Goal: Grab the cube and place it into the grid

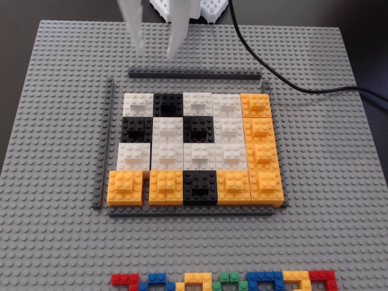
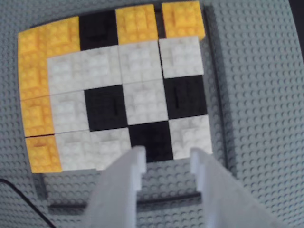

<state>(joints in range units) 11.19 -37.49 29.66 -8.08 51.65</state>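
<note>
The grid is a block of white, black and orange squares framed by thin dark-grey strips, and every cell holds a block. Several white cubes with a small raised brick sit in it, such as the far-left one. I cannot tell one of them apart as the cube. No white cube lies outside the grid. My gripper is open and empty, hanging above the baseplate just beyond the grid's far strip. In the wrist view the gripper frames that strip and the nearest black block.
The large grey studded baseplate carries everything. A black cable runs across its far right. A row of small multicoloured bricks lies along the near edge. A white studded object stands behind the gripper.
</note>
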